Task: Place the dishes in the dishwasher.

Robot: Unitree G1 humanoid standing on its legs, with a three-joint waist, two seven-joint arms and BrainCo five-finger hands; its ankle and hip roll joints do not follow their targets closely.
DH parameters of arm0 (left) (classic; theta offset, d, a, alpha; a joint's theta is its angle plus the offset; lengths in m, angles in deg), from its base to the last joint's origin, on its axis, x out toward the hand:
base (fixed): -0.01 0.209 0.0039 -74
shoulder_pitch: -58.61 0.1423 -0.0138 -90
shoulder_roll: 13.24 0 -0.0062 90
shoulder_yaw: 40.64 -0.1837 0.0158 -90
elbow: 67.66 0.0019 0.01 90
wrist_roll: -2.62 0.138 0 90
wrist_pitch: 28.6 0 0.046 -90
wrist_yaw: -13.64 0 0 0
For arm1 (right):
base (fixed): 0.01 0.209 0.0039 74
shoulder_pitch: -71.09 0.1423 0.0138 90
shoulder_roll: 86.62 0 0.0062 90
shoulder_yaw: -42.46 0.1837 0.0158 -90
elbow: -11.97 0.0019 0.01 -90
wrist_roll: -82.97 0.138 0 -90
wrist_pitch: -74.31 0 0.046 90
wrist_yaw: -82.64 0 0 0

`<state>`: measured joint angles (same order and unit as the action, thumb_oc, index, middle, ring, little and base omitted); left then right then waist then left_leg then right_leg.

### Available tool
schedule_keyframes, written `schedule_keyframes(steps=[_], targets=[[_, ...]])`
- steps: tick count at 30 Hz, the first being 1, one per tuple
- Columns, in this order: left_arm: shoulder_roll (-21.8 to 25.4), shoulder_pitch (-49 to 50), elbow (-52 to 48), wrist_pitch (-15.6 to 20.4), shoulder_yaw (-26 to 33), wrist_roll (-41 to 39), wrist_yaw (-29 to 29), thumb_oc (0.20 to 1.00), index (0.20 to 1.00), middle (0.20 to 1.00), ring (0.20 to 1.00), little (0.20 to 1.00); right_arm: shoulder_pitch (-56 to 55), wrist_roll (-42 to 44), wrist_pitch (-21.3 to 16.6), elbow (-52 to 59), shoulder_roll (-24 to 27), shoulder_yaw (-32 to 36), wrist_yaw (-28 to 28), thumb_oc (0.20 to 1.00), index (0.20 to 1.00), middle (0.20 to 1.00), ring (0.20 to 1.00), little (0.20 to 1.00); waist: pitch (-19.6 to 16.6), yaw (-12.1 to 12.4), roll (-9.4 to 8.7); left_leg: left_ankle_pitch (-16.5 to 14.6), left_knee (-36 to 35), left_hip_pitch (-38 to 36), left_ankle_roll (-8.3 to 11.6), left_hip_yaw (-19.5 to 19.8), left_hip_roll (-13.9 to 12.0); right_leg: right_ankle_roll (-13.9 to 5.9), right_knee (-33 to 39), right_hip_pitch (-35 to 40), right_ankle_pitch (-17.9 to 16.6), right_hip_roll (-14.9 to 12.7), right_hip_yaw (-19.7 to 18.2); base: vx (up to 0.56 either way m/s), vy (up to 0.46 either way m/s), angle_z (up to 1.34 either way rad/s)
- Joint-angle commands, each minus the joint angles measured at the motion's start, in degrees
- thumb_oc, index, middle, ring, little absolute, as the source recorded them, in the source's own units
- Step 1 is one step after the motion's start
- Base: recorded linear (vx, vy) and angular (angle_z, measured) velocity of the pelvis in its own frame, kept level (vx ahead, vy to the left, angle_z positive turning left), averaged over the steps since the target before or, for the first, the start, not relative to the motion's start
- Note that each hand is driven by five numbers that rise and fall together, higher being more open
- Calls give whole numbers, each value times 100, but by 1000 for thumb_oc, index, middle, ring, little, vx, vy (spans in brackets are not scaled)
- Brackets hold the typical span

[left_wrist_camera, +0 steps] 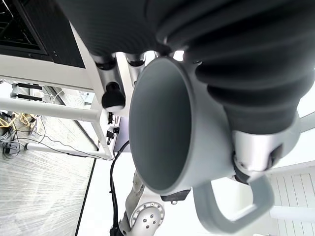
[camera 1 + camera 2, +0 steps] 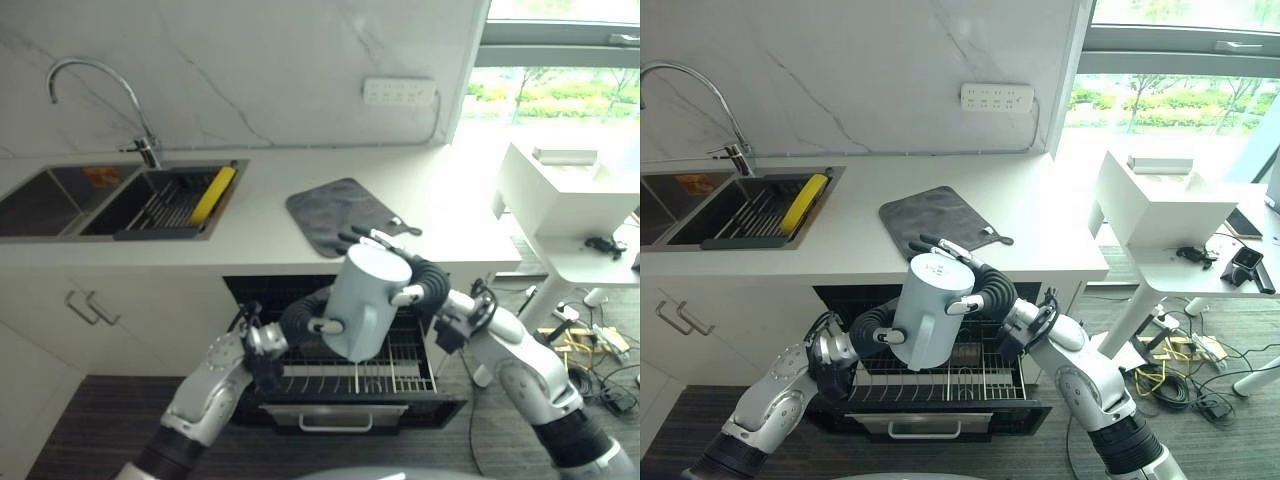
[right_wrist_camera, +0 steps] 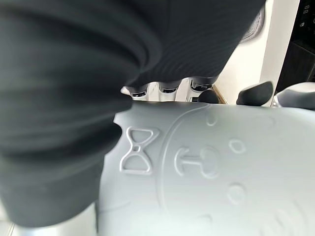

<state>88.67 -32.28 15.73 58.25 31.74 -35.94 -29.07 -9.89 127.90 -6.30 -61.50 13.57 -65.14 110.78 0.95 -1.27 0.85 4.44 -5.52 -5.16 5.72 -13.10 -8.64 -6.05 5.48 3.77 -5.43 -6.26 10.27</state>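
The left hand holds one pale grey mug (image 2: 367, 300) in the air, just above the pulled-out dishwasher rack (image 2: 352, 372). From the head views the left hand (image 2: 322, 318) has the mug's lower part, at about 7 o'clock of it, and the right hand (image 2: 403, 272) lies across its upper end, at about 2 o'clock. The left wrist view looks into the mouth of the mug, with the handle (image 1: 235, 209) at one side and the left fingers curled round the body. The right fingers (image 2: 962, 303) are open over the mug's embossed wall, not yet grasping it.

I judge the step in hand is passing the mug from the left hand to the right; it is not set down yet. The next move calls for closing the right hand on the mug, and then releasing the left hand. On the counter (image 2: 270, 235) a dark mat (image 2: 338, 212) lies at 12 o'clock of the mug.
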Motion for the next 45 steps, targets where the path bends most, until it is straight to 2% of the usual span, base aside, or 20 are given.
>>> schedule_keyframes(steps=[1,12,13,22,36,37,38,39,45], targets=[[108,-579,-176,219,-163,86,-6,200,200,200,200,200,693,27,-322,482,-229,-111,6,1000,1000,1000,1000,1000,49,-50,-36,-474,52,-125,-106,152,3,-196,-48,298,502,-97,63,0,0,0],[179,-594,-177,317,-53,58,43,200,200,200,200,200,637,-66,-63,464,-172,-169,250,1000,1000,1000,1000,1000,44,-43,-41,-463,52,-120,-98,151,-7,-191,-48,302,505,-96,85,0,0,0],[208,-592,-171,336,-7,52,48,200,200,200,200,200,627,-73,90,497,-90,-172,389,1000,1000,1000,1000,1000,46,-41,-51,-460,52,-123,-90,141,-11,-194,-48,306,504,-100,99,0,0,0],[289,-615,-106,360,88,11,18,200,200,200,200,200,710,-234,503,533,196,-160,836,1000,1000,1000,1000,1000,54,-37,-76,-442,52,-124,-75,147,-24,-191,-48,313,498,-97,115,-7,-3,0],[270,-600,-78,310,119,48,-27,200,200,200,200,200,748,-252,385,536,168,-130,905,1000,1000,1000,1000,1000,54,-37,-75,-442,52,-140,-77,140,-24,-185,-48,329,504,-89,118,0,0,0],[259,-600,-71,313,115,57,-25,200,200,200,200,200,747,-268,353,524,148,-136,915,614,614,614,614,614,55,-36,-74,-442,52,-141,-77,140,-24,-183,-48,330,506,-88,115,0,0,0],[258,-607,-59,320,107,55,-28,200,200,200,200,200,760,-303,314,502,132,-143,931,454,454,454,454,454,58,-33,-74,-443,52,-141,-78,143,-23,-182,-48,332,507,-88,116,0,0,0],[250,-608,-53,326,102,62,-29,200,200,200,200,200,775,-317,256,497,125,-142,930,200,200,200,200,200,57,-30,-72,-442,52,-136,-77,144,-23,-182,-48,330,508,-88,115,0,0,0],[226,-604,-59,298,97,75,-46,200,200,200,200,200,844,-314,69,545,91,-137,888,200,200,200,200,200,56,-19,-70,-447,52,-137,-78,146,-21,-181,-48,330,513,-88,118,0,0,0]])
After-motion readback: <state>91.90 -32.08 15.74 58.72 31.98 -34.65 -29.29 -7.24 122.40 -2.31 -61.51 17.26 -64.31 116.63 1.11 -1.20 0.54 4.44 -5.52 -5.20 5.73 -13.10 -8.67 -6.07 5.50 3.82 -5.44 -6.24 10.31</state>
